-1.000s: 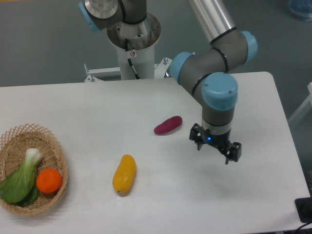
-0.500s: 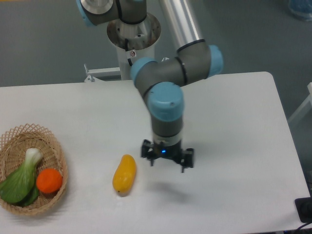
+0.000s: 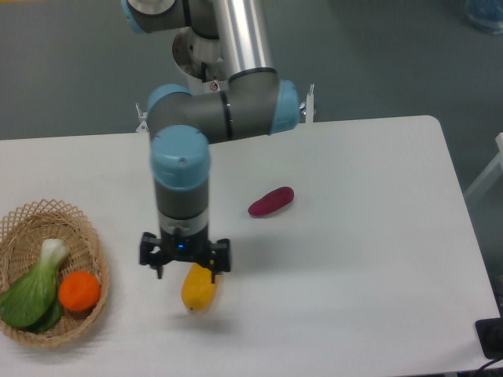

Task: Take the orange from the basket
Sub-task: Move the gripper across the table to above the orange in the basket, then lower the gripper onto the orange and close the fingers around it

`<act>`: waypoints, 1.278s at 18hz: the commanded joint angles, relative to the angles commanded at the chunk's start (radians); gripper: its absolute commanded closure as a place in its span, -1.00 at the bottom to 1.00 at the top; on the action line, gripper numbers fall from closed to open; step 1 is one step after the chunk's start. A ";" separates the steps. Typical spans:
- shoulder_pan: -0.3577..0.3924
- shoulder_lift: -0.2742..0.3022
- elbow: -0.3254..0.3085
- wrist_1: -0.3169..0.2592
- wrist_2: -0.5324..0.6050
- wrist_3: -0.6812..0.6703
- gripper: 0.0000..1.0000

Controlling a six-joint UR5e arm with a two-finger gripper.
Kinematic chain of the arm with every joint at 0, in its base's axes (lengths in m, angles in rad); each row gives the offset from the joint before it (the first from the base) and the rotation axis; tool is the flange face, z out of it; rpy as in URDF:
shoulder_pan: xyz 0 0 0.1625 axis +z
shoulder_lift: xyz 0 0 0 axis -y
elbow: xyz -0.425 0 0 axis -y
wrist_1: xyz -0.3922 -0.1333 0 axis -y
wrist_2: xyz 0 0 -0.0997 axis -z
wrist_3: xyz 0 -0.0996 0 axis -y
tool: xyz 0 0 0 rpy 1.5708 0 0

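Grey floor behind, white desk (image 3: 354, 259) filling most of the view, arm base at 12 o'clock off the far edge.

Basket (image 3: 86, 236) sits at the desk's 9 o'clock edge, partly cut by the frame. Orange (image 3: 79, 290) lies inside it, on the side nearest the desk centre, touching a green leafy veg (image 3: 31, 294) w/ white stalk that fills the rest.

Gripper (image 3: 185, 265) hangs pointing down above the desk, over the top end of a yellow fruit (image 3: 200, 289). Fingers spread apart, nothing between them; cannot tell height above the fruit. Purple sweet potato (image 3: 271, 201) lies apart, approx 2 o'clock from the gripper.

Key relation: orange lies at approx 8 o'clock from the fingers, near but not under them; basket rim stands between. Orange is round, so no long axis to line up w/; any finger angle should do, though the leafy veg crowds its 9 o'clock side.

Judgement: approach step, grasp not begun. Next move needs a short shift toward 8–9 o'clock, then a descent clearing the rim. Risk: a finger catching wicker or veg.
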 joint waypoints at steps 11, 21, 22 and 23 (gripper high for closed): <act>-0.161 -0.083 0.051 -0.020 0.074 -0.362 -1.00; -0.232 -0.141 0.077 -0.023 0.055 -0.588 -1.00; -0.232 -0.152 0.087 -0.025 0.055 -0.608 -1.00; -0.233 -0.159 0.097 -0.028 0.055 -0.620 -1.00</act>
